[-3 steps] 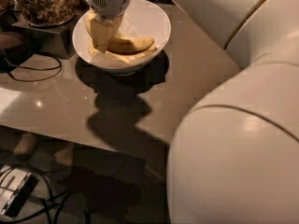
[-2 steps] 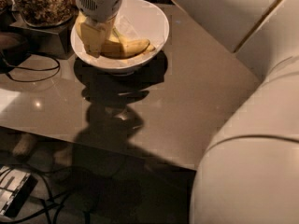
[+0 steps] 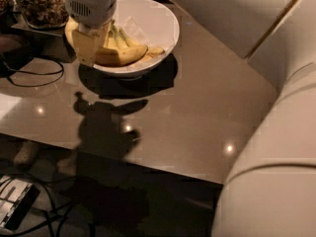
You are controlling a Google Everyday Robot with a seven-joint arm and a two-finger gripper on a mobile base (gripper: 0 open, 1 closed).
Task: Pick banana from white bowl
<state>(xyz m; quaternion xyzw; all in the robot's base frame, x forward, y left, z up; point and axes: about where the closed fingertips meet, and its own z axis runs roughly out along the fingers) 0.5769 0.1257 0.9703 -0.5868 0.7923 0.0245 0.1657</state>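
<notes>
The white bowl [image 3: 165,21] stands toward the table's back, a little left of centre. My gripper [image 3: 92,47] hangs over the bowl's left side, its white wrist above it. It is shut on the yellow banana [image 3: 122,56], which sticks out to the right from the fingers, just above the bowl's front rim. The shadow on the table shows the gripper with the banana jutting out, apart from the bowl's shadow. More banana stems [image 3: 116,35] and a yellow piece [image 3: 156,50] lie inside the bowl.
A glass jar of brown nuts [image 3: 42,4] stands left of the bowl. A black cable [image 3: 29,77] loops on the glossy brown table [image 3: 197,117]. My cream arm [image 3: 276,132] fills the right side. A power strip [image 3: 15,206] and cables lie on the floor below the front edge.
The gripper has lifted and shifted a little left with the banana in it. Its shadow now stands apart from the bowl's shadow. The arm's bulk has swung to the right.
</notes>
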